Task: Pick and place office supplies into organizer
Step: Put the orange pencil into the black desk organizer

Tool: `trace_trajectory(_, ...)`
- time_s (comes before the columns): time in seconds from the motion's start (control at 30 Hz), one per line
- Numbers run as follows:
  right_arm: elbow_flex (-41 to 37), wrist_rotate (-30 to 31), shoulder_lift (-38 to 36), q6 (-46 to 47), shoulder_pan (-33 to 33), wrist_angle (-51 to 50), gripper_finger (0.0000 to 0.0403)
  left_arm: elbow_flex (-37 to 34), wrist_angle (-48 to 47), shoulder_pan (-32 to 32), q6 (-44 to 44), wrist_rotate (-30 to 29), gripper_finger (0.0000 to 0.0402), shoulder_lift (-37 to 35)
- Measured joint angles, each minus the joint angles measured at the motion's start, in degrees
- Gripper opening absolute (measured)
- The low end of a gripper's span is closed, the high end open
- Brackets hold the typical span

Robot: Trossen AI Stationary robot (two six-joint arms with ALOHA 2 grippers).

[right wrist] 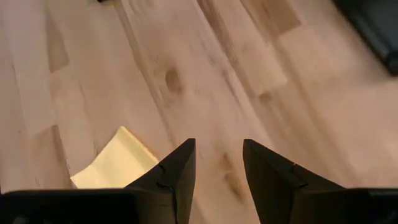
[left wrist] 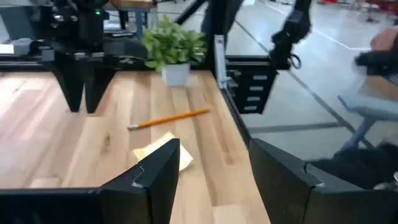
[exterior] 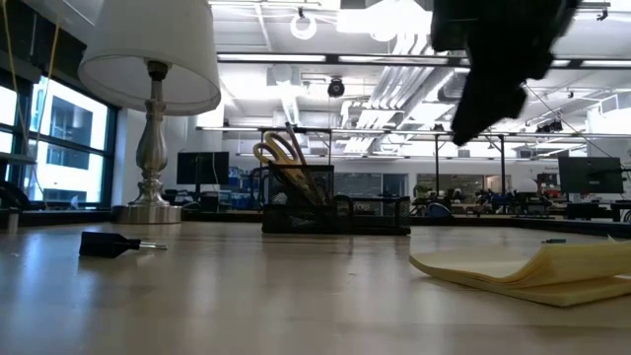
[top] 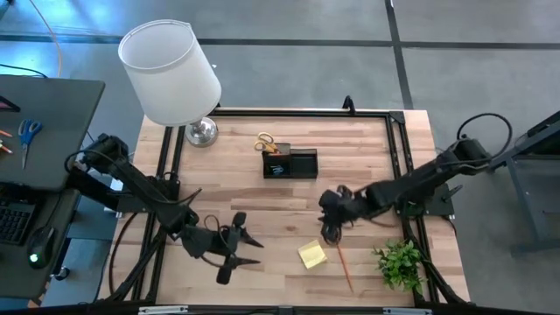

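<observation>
The black organizer (top: 290,164) stands at mid-table toward the far edge, with yellow-handled scissors (top: 265,143) sticking up out of its left compartment. A yellow sticky-note pad (top: 311,254) lies flat near the front edge, and an orange pencil (top: 344,267) lies just to its right. My right gripper (top: 331,229) hangs open above the table, just beyond the pad (right wrist: 115,165), with nothing between its fingers. My left gripper (top: 249,248) is open and almost level to the left of the pad (left wrist: 163,152), pointing toward it and the pencil (left wrist: 168,118).
A white-shaded lamp (top: 175,74) stands at the far left corner. A small green plant (top: 401,262) stands at the near right corner, beside the pencil. In the low view a small black item (exterior: 113,244) lies on the table. Bare wood lies between the organizer and the pad.
</observation>
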Motion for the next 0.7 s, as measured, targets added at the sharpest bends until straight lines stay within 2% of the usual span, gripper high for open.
trace_trajectory(0.1, 0.0, 4.44, 1.7, 8.2, 4.37, 0.05, 0.0128, -0.64, 0.92, -0.78, 0.17, 0.98, 0.0184, 1.89)
trace_trajectory(0.23, 0.0, 8.37, 4.31, 17.31, 9.35, -0.05, 0.0128, -4.66, 11.76, -0.84, 0.31, 3.3, 0.018, 4.43)
trace_trajectory(0.47, 0.0, 6.55, 8.97, 28.43, 13.87, -0.39, 0.0128, -13.04, 31.83, -0.47, 1.42, 7.65, 0.0145, 6.96)
trace_trajectory(0.57, 0.0, 3.55, 10.38, 32.68, 15.01, -0.89, 0.0128, -13.75, 32.5, -0.16, 1.74, 10.7, 0.013, 7.0)
trace_trajectory(0.7, 0.0, 0.84, 11.44, 37.63, 16.43, -0.88, 0.0128, -13.72, 32.3, -0.3, 1.73, 11.35, 0.0114, 7.68)
